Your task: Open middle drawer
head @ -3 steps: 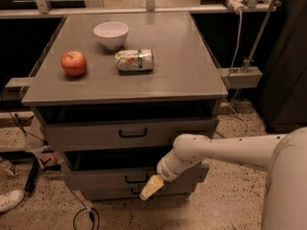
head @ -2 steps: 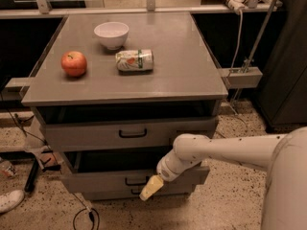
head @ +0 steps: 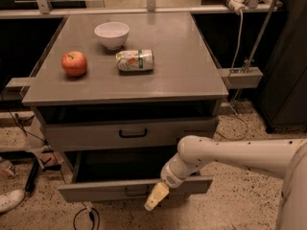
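My gripper [head: 151,201], a cream-coloured two-finger claw at the end of my white, tube-shaped arm [head: 225,155], hangs low in front of the grey metal cabinet [head: 182,75], pointing down and to the left. It lies across the lower edge of the middle drawer [head: 96,191], a grey metal drawer with a small black bar handle [head: 135,191], and sits just right of that handle. Whether it touches the panel I cannot tell. How wide my gripper is spread, and whether it has hold of anything, I cannot tell either, since only one pale piece of it shows against the drawer front. The middle drawer stands drawn well out from the cabinet body, so that its dark inside shows behind the front panel. It is the lowest drawer in sight. Above it is the wider grey metal top drawer [head: 86,137] with its own black bar handle [head: 133,133]. That drawer's front sits a little forward of the cabinet, with a dark gap between it and the flat grey top. On that top a round red apple [head: 74,63] rests near the left edge and a small white bowl [head: 112,34] stands farther back. Between them and a little to the right, a drink can with a pale, green and orange label [head: 135,60] lies on its side. My arm reaches in from the right, low over the speckled stone floor [head: 240,200]. A black cable [head: 84,217] curls on that floor below the middle drawer's left end, and a white shoe [head: 9,200] lies at the far left.
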